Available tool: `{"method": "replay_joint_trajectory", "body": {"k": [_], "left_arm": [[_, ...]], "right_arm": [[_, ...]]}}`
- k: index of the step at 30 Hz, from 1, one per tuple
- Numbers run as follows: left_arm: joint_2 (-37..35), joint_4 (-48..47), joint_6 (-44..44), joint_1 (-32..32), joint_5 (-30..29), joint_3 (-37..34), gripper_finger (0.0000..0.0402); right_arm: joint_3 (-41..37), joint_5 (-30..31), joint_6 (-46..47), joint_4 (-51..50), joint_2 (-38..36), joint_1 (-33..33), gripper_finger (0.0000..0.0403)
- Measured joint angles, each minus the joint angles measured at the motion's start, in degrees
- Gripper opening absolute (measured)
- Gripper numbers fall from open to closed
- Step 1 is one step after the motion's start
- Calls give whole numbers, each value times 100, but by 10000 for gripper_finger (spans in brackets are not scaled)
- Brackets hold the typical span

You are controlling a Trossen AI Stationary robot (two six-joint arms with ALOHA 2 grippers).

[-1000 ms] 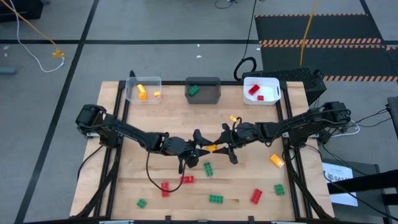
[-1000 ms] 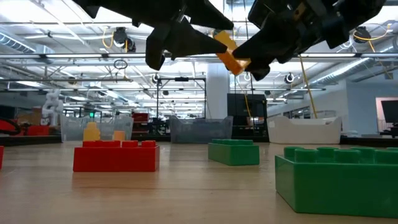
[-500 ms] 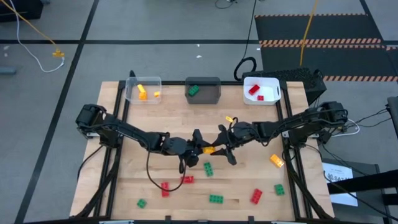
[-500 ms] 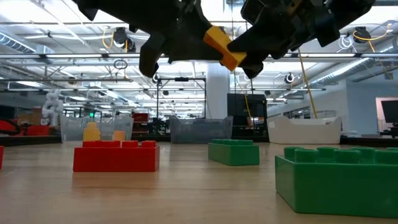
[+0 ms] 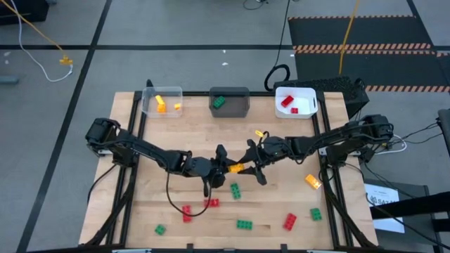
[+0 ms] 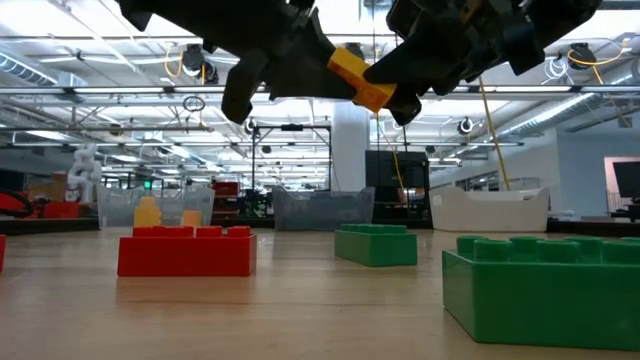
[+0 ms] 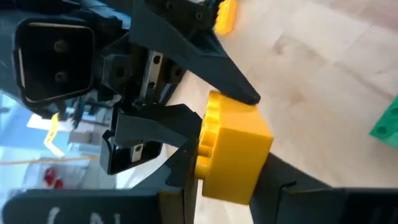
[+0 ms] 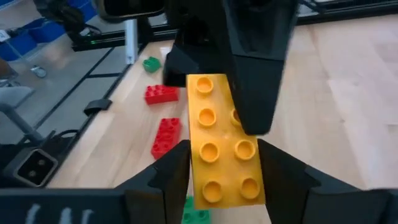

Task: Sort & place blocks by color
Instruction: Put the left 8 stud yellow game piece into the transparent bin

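While held up above mid-table, a yellow block [image 5: 237, 168] is pinched between both grippers at once. L gripper [image 5: 226, 166] is closed on one end; R gripper [image 5: 247, 163] has its fingers [image 8: 176, 169] at the block's sides w/ slight gaps visible, grip uncertain. Block's long axis runs roughly L-R btwn the arms, tilted in the low view [image 6: 358, 78], studs facing the R wrist cam. Red [image 6: 186, 251] & green blocks [image 6: 376, 244] lie on the table [image 5: 211, 133] below.
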Motion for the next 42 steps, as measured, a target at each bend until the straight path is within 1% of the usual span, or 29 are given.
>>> {"method": "replay_joint_trajectory", "body": {"k": [3, 4, 6, 8, 10, 13, 16, 20, 21, 24, 26, 28, 29, 33, 35, 36, 38, 42], "left_arm": [[-1, 16, 94, -71, -583, 1, 97], [-2, 29, 84, -74, -651, 2, 97], [-2, 72, -119, -70, -597, 2, 97], [-4, 142, -451, -61, -390, 2, 97], [-7, 146, -910, -61, -414, 2, 97], [-7, 0, -1458, -72, -824, 2, 97], [-7, -152, -1497, -91, -1133, 2, 97], [-7, -149, -1537, -158, -1401, 2, 97], [-7, -151, -1603, -179, -1616, 2, 97], [-165, -352, -1858, -185, -2751, 2, 97], [-305, -568, -2153, -102, -3361, 13, 97], [-529, -1119, -2591, -7, -3760, 2, 97], [-666, -1374, -2852, 75, -3826, 2, 97], [-1284, -2675, -4011, 546, -3857, 7, 97], [-1532, -3153, -4432, 883, -3729, 7, 97], [-1661, -3465, -4616, 1069, -3621, 6, 97], [-1856, -3777, -4894, 1498, -3308, 4, 97], [-2068, -4399, -5317, 2427, -2475, 7, 97]], "right_arm": [[0, 49, 3, -160, 3, -74, 179], [-3, 48, 5, -184, 7, -91, 184], [-3, 4, 7, -197, 7, -117, 193], [-3, -47, 0, -196, 7, -163, 201], [-5, -61, -24, -224, 7, -195, 209], [-5, -49, -73, -357, 7, -224, 217], [-8, 33, -117, -770, 7, -266, 221], [-10, 408, -130, -1418, 7, -299, 222], [-11, 452, -141, -1523, 7, -313, 222], [-12, 593, -148, -1667, 7, -319, 222], [-12, 593, -201, -1650, 7, -317, 222], [-12, 588, -223, -1591, 7, -315, 222], [-12, 588, -225, -1566, 7, -315, 222], [-12, 579, -225, -1502, 7, -317, 222], [-12, 575, -225, -1401, 7, -317, 222], [-12, 573, -226, -1312, 7, -317, 222], [-12, 571, -260, -1128, 4, -317, 222], [-12, 566, -286, -935, 4, -317, 222]]}}
